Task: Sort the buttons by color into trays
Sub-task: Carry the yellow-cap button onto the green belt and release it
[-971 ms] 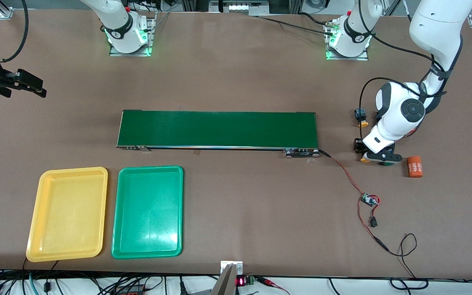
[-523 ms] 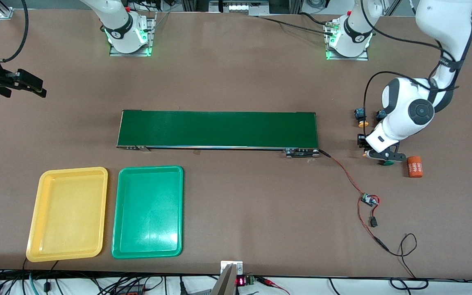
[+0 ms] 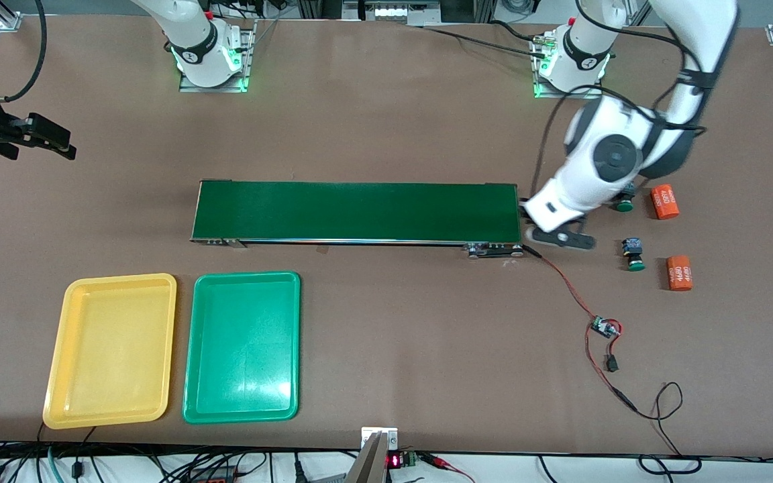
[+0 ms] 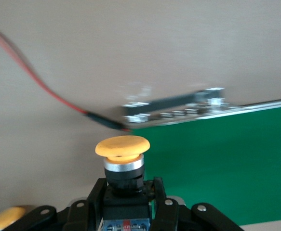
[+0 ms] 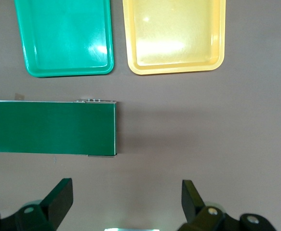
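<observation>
Left gripper (image 4: 126, 204) jaws clamped on the black body of a yellow-capped button (image 4: 122, 147), cap pointing away from the wrist; the left gripper (image 3: 559, 236) hangs over the table just off the conveyor belt (image 3: 357, 211) at the left arm's end, next to the belt's red-and-black cable (image 3: 564, 285). A second yellow cap (image 4: 4, 217) shows at the edge of the left wrist view, its resting place not clear. One green-capped button (image 3: 633, 254) lies on the table near an orange cylinder (image 3: 680, 273); another green-capped button (image 3: 623, 203) sits farther from the front camera, partly hidden by the left arm, beside a second orange cylinder (image 3: 663, 202). Right gripper (image 5: 123, 204) jaws spread wide and empty, right arm waiting above the table at its own end, right gripper (image 3: 47, 138) well apart from the belt. Yellow tray (image 3: 64, 355) and green tray (image 3: 292, 349) lie side by side nearer the front camera than the belt, toward the right arm's end, both empty.
</observation>
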You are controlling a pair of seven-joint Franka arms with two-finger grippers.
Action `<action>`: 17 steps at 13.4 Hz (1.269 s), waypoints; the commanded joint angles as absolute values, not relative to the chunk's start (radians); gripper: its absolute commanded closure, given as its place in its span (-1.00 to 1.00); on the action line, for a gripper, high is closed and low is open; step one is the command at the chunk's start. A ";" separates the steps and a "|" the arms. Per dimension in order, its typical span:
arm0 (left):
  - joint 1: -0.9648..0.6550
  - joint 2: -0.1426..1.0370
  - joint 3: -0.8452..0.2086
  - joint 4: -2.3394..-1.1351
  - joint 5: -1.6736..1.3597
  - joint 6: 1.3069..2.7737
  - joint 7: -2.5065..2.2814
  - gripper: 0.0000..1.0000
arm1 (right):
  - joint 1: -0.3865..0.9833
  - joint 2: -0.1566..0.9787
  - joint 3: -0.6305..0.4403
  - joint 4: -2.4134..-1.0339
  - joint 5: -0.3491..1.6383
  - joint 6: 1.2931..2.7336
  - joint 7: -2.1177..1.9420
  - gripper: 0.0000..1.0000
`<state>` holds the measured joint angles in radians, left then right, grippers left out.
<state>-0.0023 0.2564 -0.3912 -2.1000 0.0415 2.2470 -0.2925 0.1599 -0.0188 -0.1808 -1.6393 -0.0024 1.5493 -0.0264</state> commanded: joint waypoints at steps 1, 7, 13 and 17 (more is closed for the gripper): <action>-0.014 0.340 -0.426 -2.046 0.032 2.263 -0.363 0.32 | 0.158 -0.015 -0.178 -1.624 -0.017 1.534 -0.038 -1.00; -0.072 0.390 -0.425 -2.068 0.046 2.355 -0.423 -0.50 | 0.158 -0.015 -0.178 -1.624 -0.017 1.534 -0.038 -1.00; -0.064 0.286 -0.434 -2.049 0.046 2.295 -0.425 -1.00 | 0.158 -0.015 -0.178 -1.624 -0.015 1.534 -0.037 -1.00; 0.042 0.255 -0.420 -1.918 0.054 2.030 -0.391 -1.00 | 0.160 -0.015 -0.178 -1.623 -0.017 1.534 -0.037 -1.00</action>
